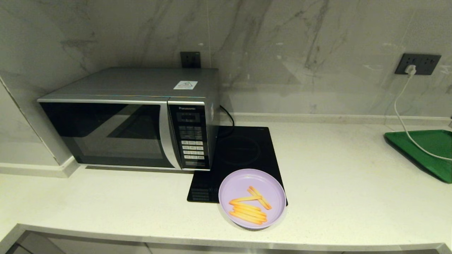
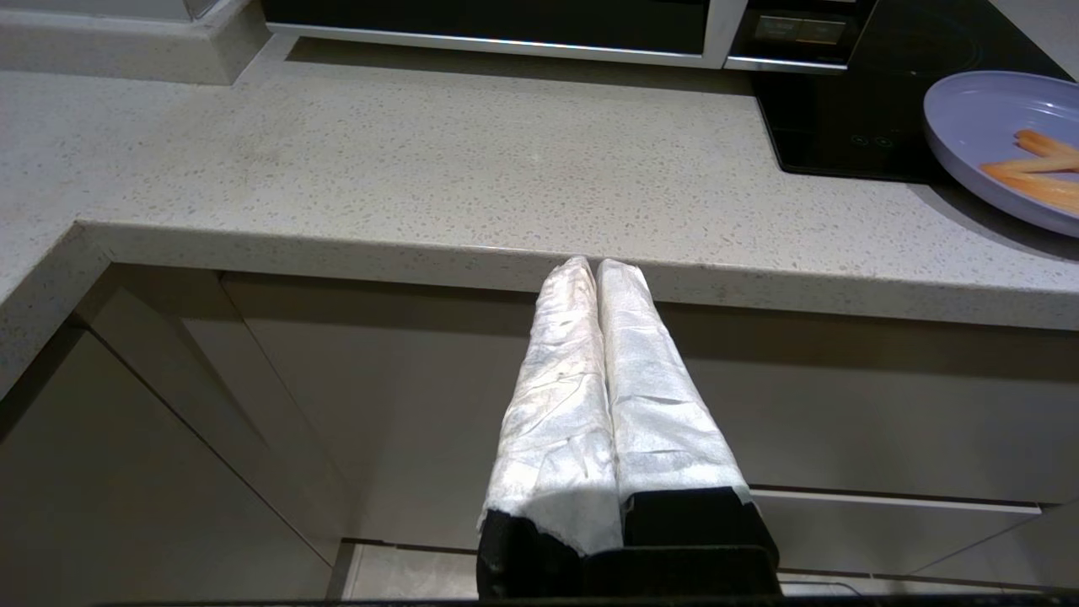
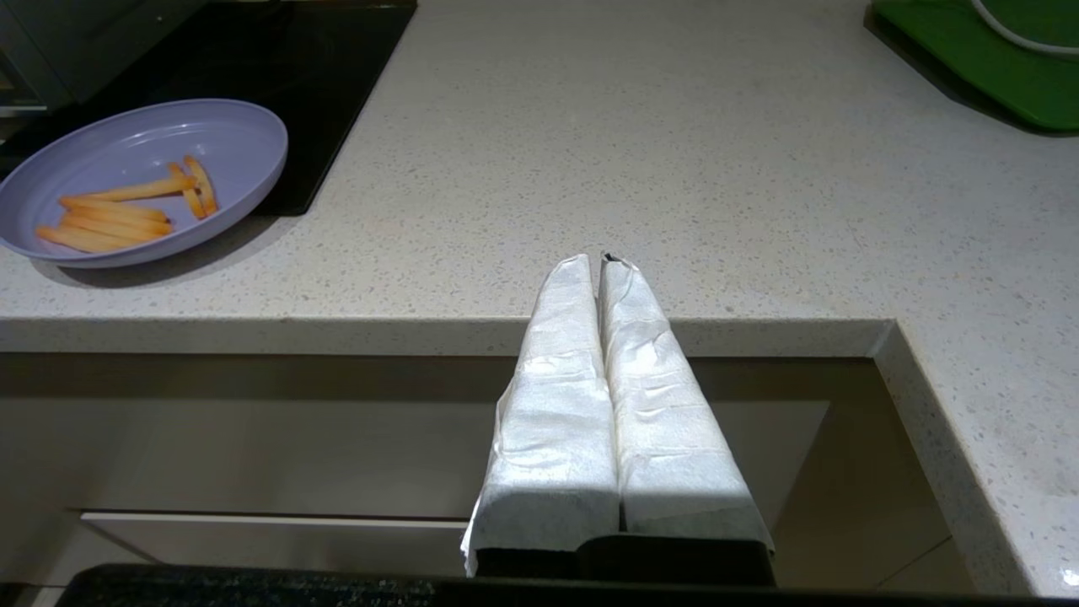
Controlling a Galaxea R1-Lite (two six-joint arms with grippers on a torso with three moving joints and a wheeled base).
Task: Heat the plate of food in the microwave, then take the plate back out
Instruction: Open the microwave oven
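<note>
The lilac plate of food [image 1: 252, 198] with several orange-yellow sticks rests near the counter's front edge, partly on the black hob. It also shows in the left wrist view as the plate [image 2: 1003, 143] and in the right wrist view as the plate [image 3: 143, 181]. The silver microwave [image 1: 130, 120] stands at the back left with its dark door closed. Neither arm shows in the head view. My left gripper [image 2: 597, 265] is shut and empty, held below and in front of the counter edge. My right gripper [image 3: 597, 263] is shut and empty, also just off the counter's front edge.
A flat black induction hob [image 1: 243, 151] lies right of the microwave. A green tray [image 1: 427, 150] sits at the far right with a white cable [image 1: 402, 116] running over it from a wall socket. Cabinet fronts [image 2: 421, 405] lie below the countertop.
</note>
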